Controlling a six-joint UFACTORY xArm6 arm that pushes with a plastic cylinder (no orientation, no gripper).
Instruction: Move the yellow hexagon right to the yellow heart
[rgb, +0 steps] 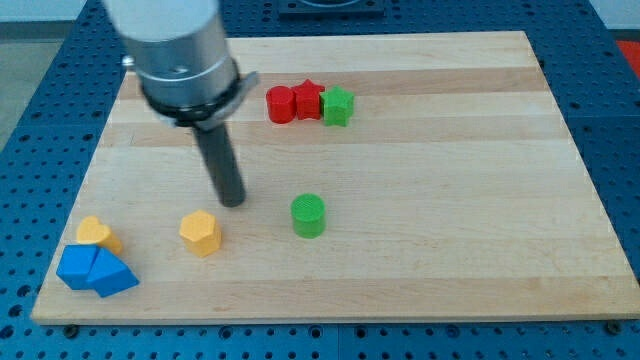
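Note:
A yellow block that looks like the hexagon (200, 232) lies at the lower left of the wooden board (450, 150). A second yellow block, apparently the heart (97, 233), lies further to the view's left, near the board's left edge. My tip (232, 203) rests on the board just above and to the right of the hexagon, a small gap away, not touching it. The rod rises from there to the arm's grey body at the view's top left.
Two blue blocks (95, 270) sit together just below the yellow heart at the bottom left corner. A green cylinder (308, 215) stands right of my tip. A red cylinder (280, 104), red star (308, 100) and green star (338, 106) form a row near the top.

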